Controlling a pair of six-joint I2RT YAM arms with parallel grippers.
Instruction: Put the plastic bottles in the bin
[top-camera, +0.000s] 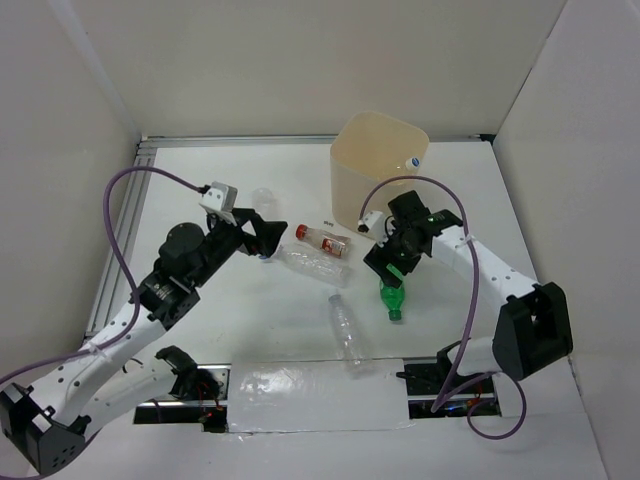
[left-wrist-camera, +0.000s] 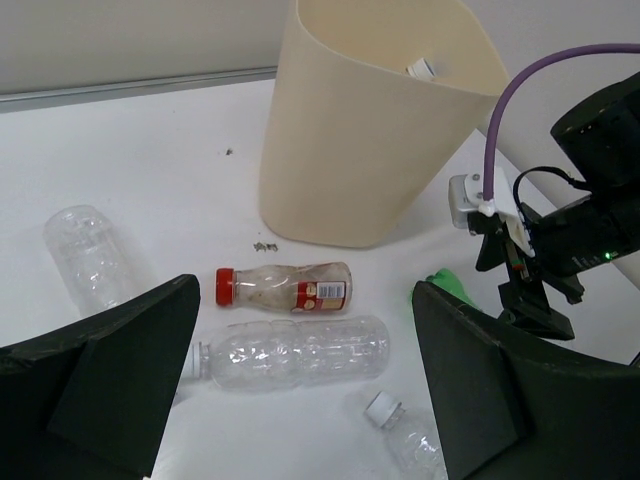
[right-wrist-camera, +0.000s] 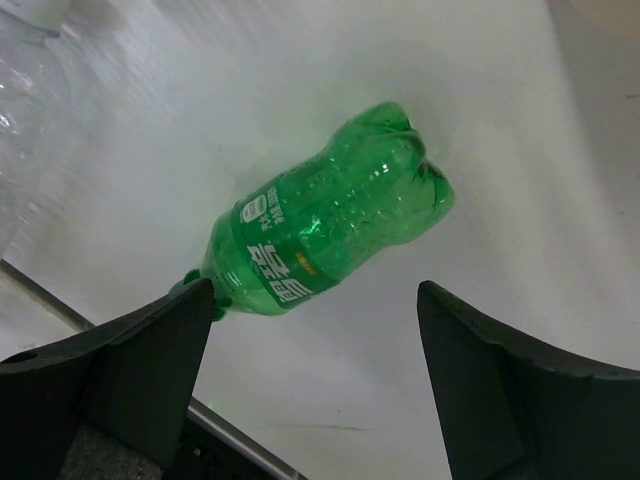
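From the top camera you saw the bin (top-camera: 380, 165) upright at the far side of the counter (top-camera: 250, 330). The left end effector (top-camera: 262, 238) was to its left and the right end effector (top-camera: 392, 268) just in front of it.

In the left wrist view your left end effector was released, fingers wide apart. A red-capped bottle (left-wrist-camera: 285, 288) and a clear bottle (left-wrist-camera: 290, 352) lay side by side near the bin.

In the right wrist view the right end effector was released too. The green bottle (right-wrist-camera: 330, 230) lay on its side below it, not grasped.
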